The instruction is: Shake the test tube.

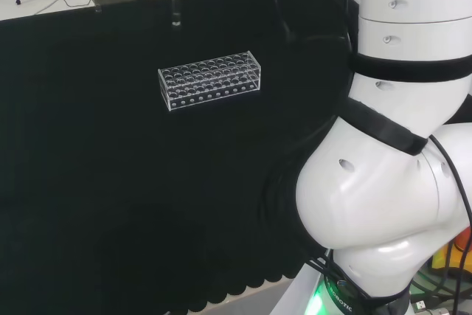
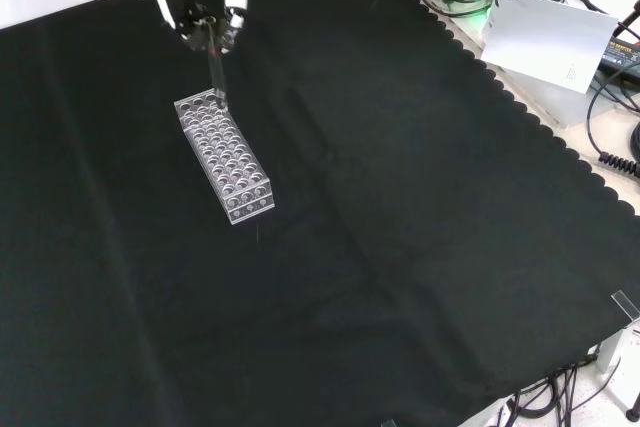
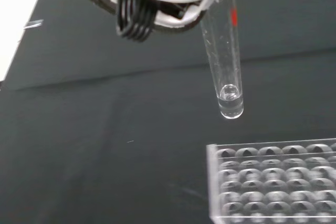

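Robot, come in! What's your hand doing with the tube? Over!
Hand shut on clear glass test tube, lifted above the cloth. Clear plastic tube rack just beneath. Nothing in the way.

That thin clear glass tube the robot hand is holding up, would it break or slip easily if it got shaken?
Probably fragile: the thin clear glass test tube looks thin-walled. Its smooth round sides might slide between the fingers of the robot hand. It seems light, with a little liquid at the bottom at most. Laid on the black cloth, it would likely roll.
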`<state>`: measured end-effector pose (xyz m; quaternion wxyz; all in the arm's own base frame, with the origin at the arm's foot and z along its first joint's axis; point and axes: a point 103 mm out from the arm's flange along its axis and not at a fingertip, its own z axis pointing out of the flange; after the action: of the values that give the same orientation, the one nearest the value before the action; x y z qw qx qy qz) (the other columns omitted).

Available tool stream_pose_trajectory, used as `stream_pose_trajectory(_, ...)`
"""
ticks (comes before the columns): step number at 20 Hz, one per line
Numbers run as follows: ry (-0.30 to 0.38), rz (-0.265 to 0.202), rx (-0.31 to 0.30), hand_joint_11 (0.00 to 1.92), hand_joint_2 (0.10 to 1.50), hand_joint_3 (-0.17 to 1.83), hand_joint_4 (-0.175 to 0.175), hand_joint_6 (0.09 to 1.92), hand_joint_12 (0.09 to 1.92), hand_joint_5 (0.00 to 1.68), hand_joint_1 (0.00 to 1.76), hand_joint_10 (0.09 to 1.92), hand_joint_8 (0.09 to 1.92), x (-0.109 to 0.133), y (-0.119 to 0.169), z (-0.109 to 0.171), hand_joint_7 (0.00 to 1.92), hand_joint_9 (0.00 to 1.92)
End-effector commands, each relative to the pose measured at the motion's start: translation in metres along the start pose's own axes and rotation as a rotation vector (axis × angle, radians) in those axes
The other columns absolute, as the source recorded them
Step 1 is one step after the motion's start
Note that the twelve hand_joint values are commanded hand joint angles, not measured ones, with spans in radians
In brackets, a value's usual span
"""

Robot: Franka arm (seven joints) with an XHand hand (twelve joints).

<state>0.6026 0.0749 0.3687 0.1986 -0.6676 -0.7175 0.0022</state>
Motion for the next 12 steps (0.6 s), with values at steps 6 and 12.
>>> stream_pose_trajectory(6,0.005,-0.056,0.009,1.53,0.65,0.60,-0.175,0.43,0.69,1.38,1.23,0.21,0.38,0.031,-0.004,0.007,1.75,1.73)
stream_pose_trajectory(12,-0.047,0.095,-0.013,1.53,0.65,0.60,-0.175,0.43,0.69,1.39,1.23,0.20,0.38,-0.038,-0.013,-0.006,1.75,1.73)
